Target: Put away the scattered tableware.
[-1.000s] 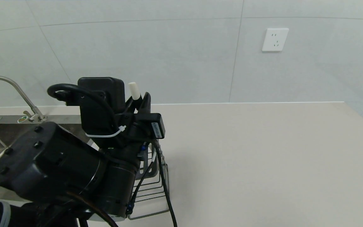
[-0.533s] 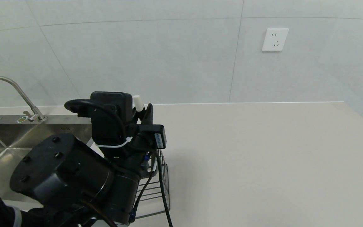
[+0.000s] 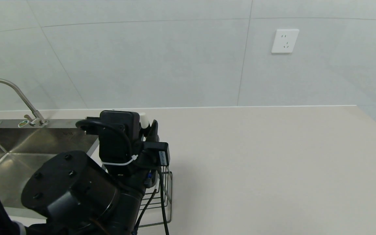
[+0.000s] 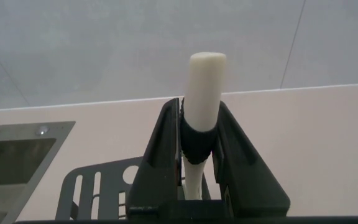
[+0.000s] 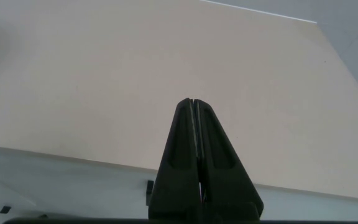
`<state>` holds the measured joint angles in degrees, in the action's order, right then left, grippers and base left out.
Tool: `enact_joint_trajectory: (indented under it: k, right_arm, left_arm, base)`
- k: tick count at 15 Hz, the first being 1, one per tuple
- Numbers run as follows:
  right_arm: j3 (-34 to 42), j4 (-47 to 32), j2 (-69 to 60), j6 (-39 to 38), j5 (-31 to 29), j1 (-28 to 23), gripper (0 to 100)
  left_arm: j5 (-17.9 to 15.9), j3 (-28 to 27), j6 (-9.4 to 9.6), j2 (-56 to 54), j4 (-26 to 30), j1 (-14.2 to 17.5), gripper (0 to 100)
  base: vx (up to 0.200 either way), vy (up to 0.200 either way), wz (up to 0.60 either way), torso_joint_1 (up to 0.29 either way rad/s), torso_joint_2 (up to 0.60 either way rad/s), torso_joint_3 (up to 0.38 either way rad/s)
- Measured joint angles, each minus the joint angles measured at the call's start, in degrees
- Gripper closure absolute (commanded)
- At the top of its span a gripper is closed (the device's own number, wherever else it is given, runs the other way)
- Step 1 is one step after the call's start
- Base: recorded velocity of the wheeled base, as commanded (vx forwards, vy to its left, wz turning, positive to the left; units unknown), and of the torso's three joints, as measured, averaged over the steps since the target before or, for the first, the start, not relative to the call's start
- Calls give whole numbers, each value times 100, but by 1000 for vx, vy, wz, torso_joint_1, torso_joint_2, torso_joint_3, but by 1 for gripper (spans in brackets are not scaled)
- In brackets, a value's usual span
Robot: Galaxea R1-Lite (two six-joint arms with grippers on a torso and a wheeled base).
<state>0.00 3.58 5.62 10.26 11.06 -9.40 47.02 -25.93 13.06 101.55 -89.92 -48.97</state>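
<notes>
My left gripper (image 4: 198, 127) is shut on a utensil with a cream-white handle (image 4: 205, 87), whose rounded end sticks up between the black fingers. In the head view the same left gripper (image 3: 146, 128) stands just above a wire rack (image 3: 162, 199) on the counter, beside the sink, with the white handle (image 3: 143, 120) poking out on top. The utensil's lower end is hidden by the gripper. In the left wrist view a dark slotted holder (image 4: 98, 190) lies below the fingers. My right gripper (image 5: 195, 134) is shut with nothing in it, over bare beige counter.
A steel sink (image 3: 18, 153) with a curved tap (image 3: 18, 98) lies left of the rack. The beige counter (image 3: 273, 163) stretches wide to the right. A tiled wall with a white socket (image 3: 285, 40) closes the back.
My left arm has come down and slightly right with the white-handled utensil, lowering it towards the wire rack. More of the sink now shows behind the arm.
</notes>
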Motion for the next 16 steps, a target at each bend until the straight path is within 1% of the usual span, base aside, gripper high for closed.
enact_joint_trajectory:
  k: [2,6,9,10,14,16]
  right_arm:
    - [0,0,0,-1,0,0,100]
    - [0,0,0,0,0,1,100]
    - [0,0,0,-1,0,0,100]
    - [0,0,0,0,0,0,100]
    - [0,-2,0,-1,-2,-2,100]
    - [0,-2,0,-1,-2,-2,100]
  left_arm:
    - [-9,79,-9,46,0,5,100]
    - [-20,112,-91,121,-16,7,100]
    - [-33,179,-99,149,-29,5,100]
    - [-30,210,-101,149,-33,5,0]
    - [-41,284,-143,148,12,0,0]
    - [-123,284,-140,148,9,7,0]
  base:
    - [0,0,0,0,0,0]
    - [0,0,0,0,0,0]
    - [0,0,0,0,0,0]
    - [0,0,0,0,0,0]
    - [0,0,0,0,0,0]
    - [0,0,0,0,0,0]
